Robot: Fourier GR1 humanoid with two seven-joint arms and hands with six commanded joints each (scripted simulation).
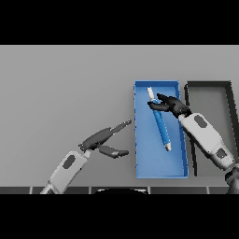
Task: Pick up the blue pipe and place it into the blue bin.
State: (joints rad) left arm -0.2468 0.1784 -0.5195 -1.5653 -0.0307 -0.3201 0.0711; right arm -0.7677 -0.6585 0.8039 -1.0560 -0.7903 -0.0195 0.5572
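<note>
1. The blue pipe lies inside the blue bin, right of the frame's centre, running slantwise from its pale upper tip near the bin's top edge down to its lower tip well below mid-bin.
2. The right hand reaches in from the lower right and sits over the bin's upper part, its fingers touching the pipe near its upper end. Whether they clasp the pipe or only rest against it, I cannot tell.
3. My judgement: the hand is there because the pipe is being set down or let go, so the task looks close to done.
4. The blue bin holds only the pipe. A dark bin stands just beside it on the right, with nothing visible in it.
5. The left hand hovers over the grey table at lower centre-left, fingers straight, thumb spread, holding nothing.
</note>
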